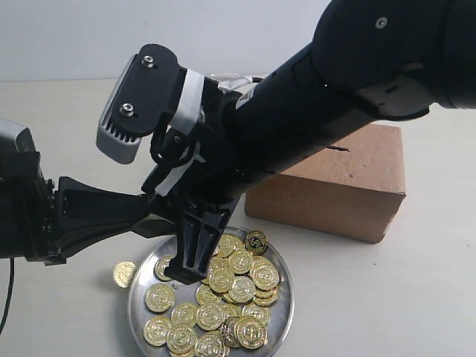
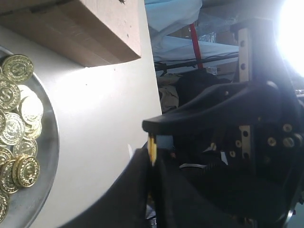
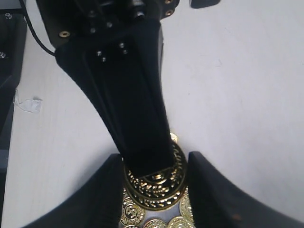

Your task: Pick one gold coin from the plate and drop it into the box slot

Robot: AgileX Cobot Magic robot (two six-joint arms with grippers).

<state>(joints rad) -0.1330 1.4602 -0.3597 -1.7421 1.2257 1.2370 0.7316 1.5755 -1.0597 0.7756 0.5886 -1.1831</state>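
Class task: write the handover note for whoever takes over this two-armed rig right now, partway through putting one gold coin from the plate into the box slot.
Left hand: shut on a gold coin, pinched edge-on.
Right hand: still closed on the same coin, holding it by the rim at the left fingertips.
The box stands beyond the plate, apart from it, slot on top.
Done: a coin is gripped.
To do: carry it over the slot and release; the right arm crosses the path, so likely back it off first.

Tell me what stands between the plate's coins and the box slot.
The right arm reaches across between plate and box, its gripper closed on a coin at the left fingertips. The slot itself shows uncovered.
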